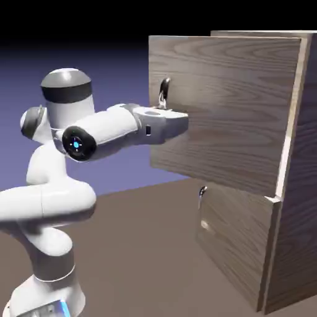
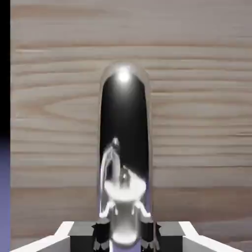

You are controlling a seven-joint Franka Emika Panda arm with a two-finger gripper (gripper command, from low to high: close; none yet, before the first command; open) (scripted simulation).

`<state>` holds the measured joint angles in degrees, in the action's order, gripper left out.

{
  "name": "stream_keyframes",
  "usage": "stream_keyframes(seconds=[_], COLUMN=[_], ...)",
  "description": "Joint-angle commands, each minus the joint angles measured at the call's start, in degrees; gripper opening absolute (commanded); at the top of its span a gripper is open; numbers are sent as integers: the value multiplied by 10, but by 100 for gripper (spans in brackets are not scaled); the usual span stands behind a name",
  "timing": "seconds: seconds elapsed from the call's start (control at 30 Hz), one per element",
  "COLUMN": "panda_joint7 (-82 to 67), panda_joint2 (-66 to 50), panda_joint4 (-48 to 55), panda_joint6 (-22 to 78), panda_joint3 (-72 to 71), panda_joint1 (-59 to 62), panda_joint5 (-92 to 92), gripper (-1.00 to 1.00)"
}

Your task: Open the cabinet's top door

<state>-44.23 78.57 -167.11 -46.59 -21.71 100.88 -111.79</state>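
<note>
Pincer (image 2: 126,236) clamped on the silver handle (image 2: 124,133) in the hand view, fingertips hidden in the exterior

White Franka Panda arm (image 1: 62,198) on the exterior view's left, its gripper (image 1: 162,124) at the curved metal handle (image 1: 164,93) of the cabinet's (image 1: 300,155) wood-grain top door (image 1: 235,111), top door swung outward, lower panel (image 1: 238,241) beneath with a small handle (image 1: 202,193)

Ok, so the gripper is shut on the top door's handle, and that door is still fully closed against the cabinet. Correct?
Not quite: the top door stands swung open from the cabinet, as the exterior view shows. The gripper is indeed shut on its handle.
</note>
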Motion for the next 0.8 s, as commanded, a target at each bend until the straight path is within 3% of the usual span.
stream_keyframes(seconds=[0.0, 0.33, 0.77], panda_joint7=[-17, -209, -398], panda_joint2=[-21, -228, -498], panda_joint4=[9, 128, 336], panda_joint6=[19, 156, 186], panda_joint3=[3, -9, -63], panda_joint1=[11, 102, 126], panda_joint5=[17, 204, 437], gripper=[-100, -100, -100])
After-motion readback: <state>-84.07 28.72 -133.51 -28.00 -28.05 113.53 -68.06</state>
